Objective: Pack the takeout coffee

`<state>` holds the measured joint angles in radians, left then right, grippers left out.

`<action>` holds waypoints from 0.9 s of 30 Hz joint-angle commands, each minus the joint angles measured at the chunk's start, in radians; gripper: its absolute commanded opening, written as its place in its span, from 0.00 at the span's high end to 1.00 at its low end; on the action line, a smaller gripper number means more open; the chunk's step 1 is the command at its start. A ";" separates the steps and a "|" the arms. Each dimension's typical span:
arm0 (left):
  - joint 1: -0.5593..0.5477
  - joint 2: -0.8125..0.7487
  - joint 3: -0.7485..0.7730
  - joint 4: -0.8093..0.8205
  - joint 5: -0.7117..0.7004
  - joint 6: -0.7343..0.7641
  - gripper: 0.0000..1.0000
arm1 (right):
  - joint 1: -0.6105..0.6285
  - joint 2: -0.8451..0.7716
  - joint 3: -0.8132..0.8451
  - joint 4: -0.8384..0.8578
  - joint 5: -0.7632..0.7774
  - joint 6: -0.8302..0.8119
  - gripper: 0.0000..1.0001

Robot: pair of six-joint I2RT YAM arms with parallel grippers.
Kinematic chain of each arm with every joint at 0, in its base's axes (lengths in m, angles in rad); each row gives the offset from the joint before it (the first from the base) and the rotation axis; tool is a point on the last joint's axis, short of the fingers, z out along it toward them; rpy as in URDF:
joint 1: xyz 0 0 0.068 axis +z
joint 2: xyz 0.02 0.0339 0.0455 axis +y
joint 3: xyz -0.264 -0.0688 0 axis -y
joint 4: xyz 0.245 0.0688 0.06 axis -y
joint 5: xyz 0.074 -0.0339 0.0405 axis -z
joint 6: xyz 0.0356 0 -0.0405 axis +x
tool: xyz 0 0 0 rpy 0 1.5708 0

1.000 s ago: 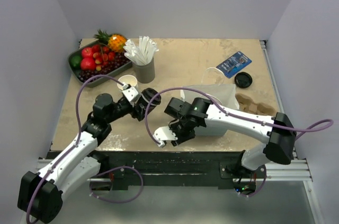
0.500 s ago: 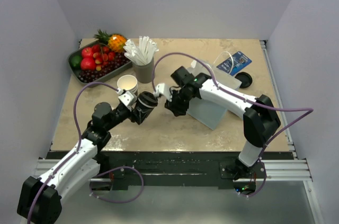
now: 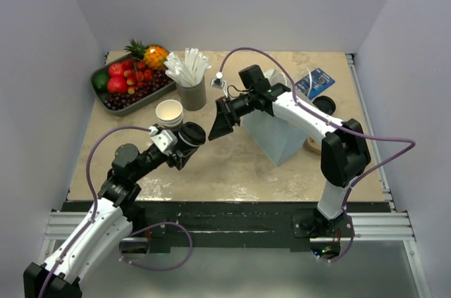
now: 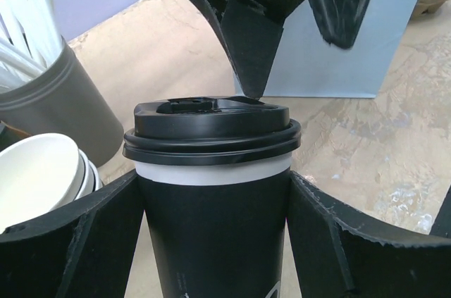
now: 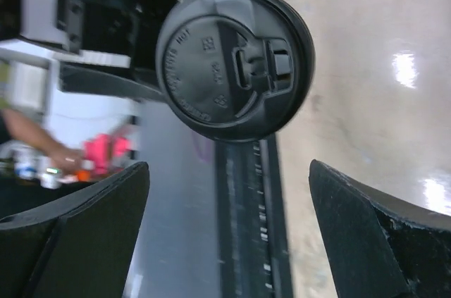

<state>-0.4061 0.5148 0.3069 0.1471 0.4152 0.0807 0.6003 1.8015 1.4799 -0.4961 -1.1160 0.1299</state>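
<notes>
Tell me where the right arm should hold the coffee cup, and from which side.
Probably the rim of the black lid, coming from the top end. The left jaws clasp the cup on both sides below it, so only the round top is free; the right jaws, wide open, face it.

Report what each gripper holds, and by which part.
Left gripper: the takeout coffee, fingers pressed on opposite sides of the cup wall, below the lid. Right gripper: open, nothing held.
</notes>
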 commanded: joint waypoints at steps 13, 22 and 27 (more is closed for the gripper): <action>-0.106 0.002 0.141 -0.146 0.028 0.168 0.47 | 0.000 0.090 -0.013 0.317 -0.122 0.441 0.08; -0.106 0.010 0.127 -0.121 -0.013 0.156 0.47 | 0.018 0.070 -0.049 0.286 -0.116 0.438 0.31; -0.108 0.016 0.126 -0.109 -0.019 0.159 0.47 | 0.019 0.073 -0.063 0.291 -0.117 0.438 0.48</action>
<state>-0.5076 0.5262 0.4088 -0.0170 0.4129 0.2283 0.6163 1.9018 1.4406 -0.2161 -1.2221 0.5583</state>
